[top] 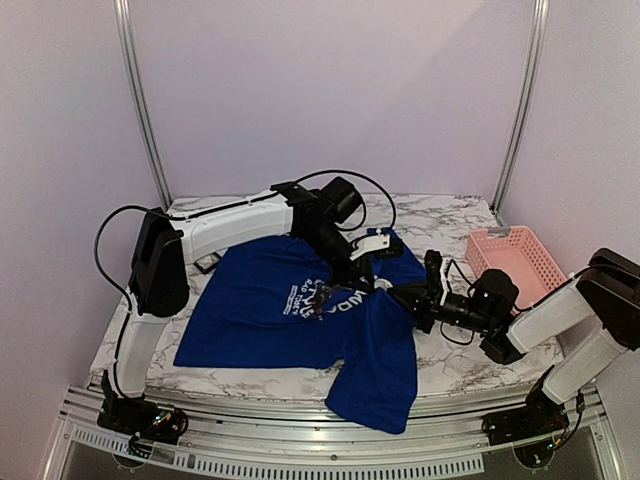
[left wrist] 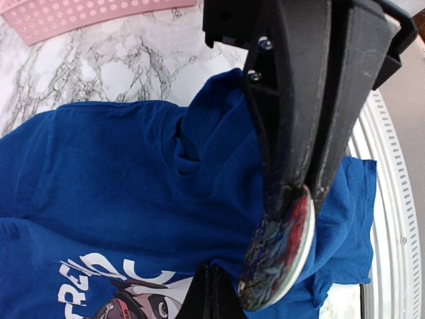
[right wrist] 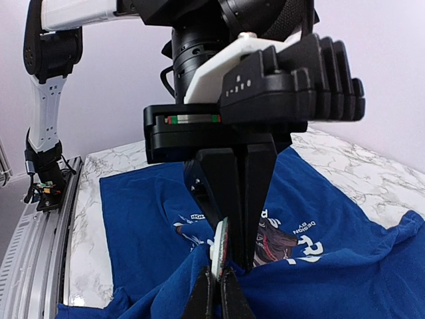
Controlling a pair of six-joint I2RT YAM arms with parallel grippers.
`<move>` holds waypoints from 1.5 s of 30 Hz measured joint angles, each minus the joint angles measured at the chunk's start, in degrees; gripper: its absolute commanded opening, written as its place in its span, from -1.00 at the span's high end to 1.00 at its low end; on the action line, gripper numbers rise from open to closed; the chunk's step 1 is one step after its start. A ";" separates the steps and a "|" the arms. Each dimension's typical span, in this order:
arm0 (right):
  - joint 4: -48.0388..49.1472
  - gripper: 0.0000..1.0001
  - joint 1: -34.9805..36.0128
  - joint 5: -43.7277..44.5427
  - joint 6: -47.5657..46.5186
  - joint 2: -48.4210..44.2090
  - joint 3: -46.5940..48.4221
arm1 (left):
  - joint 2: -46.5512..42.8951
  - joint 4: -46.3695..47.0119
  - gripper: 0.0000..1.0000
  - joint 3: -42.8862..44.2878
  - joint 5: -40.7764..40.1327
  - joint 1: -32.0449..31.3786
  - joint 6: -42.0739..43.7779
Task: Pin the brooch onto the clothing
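My right fingers (left wrist: 299,100) pinch the brooch (left wrist: 279,256) just above the shirt (left wrist: 99,199) fold my left fingers nip; not yet pinned, I judge.

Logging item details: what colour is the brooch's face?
The brooch face is dark, mottled with red and blue, best seen in the left wrist view.

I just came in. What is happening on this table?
The right gripper is shut on a small round brooch, dark and glossy, holding it edge-down over the royal-blue printed T-shirt on the marble table. The left gripper pinches a raised fold of the shirt just below the brooch. Whether the pin has entered the cloth is not visible.
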 measured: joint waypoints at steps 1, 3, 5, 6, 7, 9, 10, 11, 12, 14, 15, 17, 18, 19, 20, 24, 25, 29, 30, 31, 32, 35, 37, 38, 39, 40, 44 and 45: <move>-0.04 1.00 0.00 0.00 -0.48 -0.57 0.04 | -0.02 0.02 1.00 0.00 0.15 0.00 0.02; -0.33 1.00 0.00 -0.02 -1.25 -1.29 0.04 | -0.22 0.11 1.00 0.00 0.46 0.00 0.00; -0.33 1.00 0.00 -0.09 -1.70 -1.46 0.15 | -0.44 0.15 1.00 0.00 0.46 0.00 0.00; -0.31 1.00 0.00 -0.17 -1.84 -1.49 0.24 | -0.52 0.15 1.00 0.00 0.46 0.00 -0.02; -0.35 1.00 0.00 -0.39 -1.86 -1.49 0.37 | -0.59 0.15 1.00 0.00 0.46 0.00 -0.02; -0.44 1.00 0.00 -0.90 -1.73 -1.46 0.70 | -0.61 0.15 1.00 0.00 0.52 0.00 -0.02; -0.59 1.00 0.00 -1.22 -1.60 -1.46 0.90 | -0.63 0.15 1.00 0.00 0.57 0.00 -0.04; -0.79 1.00 -0.02 -1.55 -1.36 -1.46 1.05 | -0.63 0.15 1.00 0.00 0.68 0.00 -0.04; -0.83 1.00 -0.02 -1.75 -1.05 -1.42 1.18 | -0.63 0.17 1.00 0.00 0.76 0.00 -0.04; -0.96 1.00 -0.02 -2.01 -0.26 -1.36 1.38 | -0.63 0.20 1.00 0.00 0.94 -0.07 -0.13; -1.09 1.00 -0.02 -2.14 0.15 -1.36 1.55 | -0.63 0.28 1.00 0.00 1.07 -0.09 -0.28; -1.25 1.00 -0.02 -2.29 0.81 -1.36 1.81 | -0.63 0.44 1.00 0.00 1.40 -0.15 -0.57; -1.14 1.00 -0.02 -2.38 1.18 -1.36 1.90 | -0.63 0.63 1.00 0.00 1.55 -0.15 -0.79; -0.83 1.00 0.00 -2.54 1.44 -1.36 2.12 | -0.63 1.07 1.00 0.00 1.53 -0.24 -0.98; -0.59 1.00 0.00 -2.93 1.60 -1.38 2.62 | -0.59 1.38 1.00 0.00 1.66 -0.37 -1.22; -0.48 1.00 0.02 -3.30 1.92 -1.55 2.99 | -0.61 2.51 1.00 -0.09 1.92 -0.46 -1.77; -0.68 1.00 0.02 -3.34 1.92 -1.66 2.99 | -0.68 2.75 1.00 -0.39 1.92 -0.46 -1.90; -1.49 1.00 0.02 -3.48 1.81 -2.38 2.99 | -1.53 4.02 0.37 -2.16 1.92 -0.44 -2.32; -1.40 1.00 0.07 -3.72 1.84 -2.62 2.99 | -1.86 4.26 0.24 -2.51 1.51 -0.42 -2.56; -1.18 1.00 0.22 -4.17 1.84 -3.06 2.99 | -2.14 4.59 0.16 -2.84 1.38 -0.26 -2.93; -0.98 1.00 0.44 -4.66 1.81 -3.65 2.99 | -2.47 5.03 0.11 -3.39 1.22 -0.04 -3.08; -0.11 1.00 0.52 -5.16 1.75 -5.44 3.15 | -4.98 5.95 -0.01 -7.17 1.29 0.87 -2.21; 0.28 1.00 0.50 -6.16 1.33 -6.49 3.80 | -8.85 7.45 -0.09 -12.63 1.81 1.64 -0.33; 0.28 1.00 0.44 -6.73 1.09 -7.15 4.24 | -11.63 8.50 -0.12 -16.33 2.05 2.27 0.96; 0.09 1.00 0.33 -7.43 0.70 -7.91 4.68 | -14.80 9.92 -0.13 -20.31 2.40 3.02 2.45; -0.04 1.00 0.24 -7.98 0.39 -8.59 5.01 | -18.01 11.58 -0.14 -24.06 2.73 3.63 3.78; -0.48 1.00 -0.74 -10.47 -0.66 -10.60 5.75 | -29.07 23.52 -0.21 -35.95 3.78 4.11 3.13; -0.66 1.00 -0.92 -11.08 -0.81 -10.60 5.81 | -29.57 24.55 -0.23 -36.48 3.89 3.78 2.75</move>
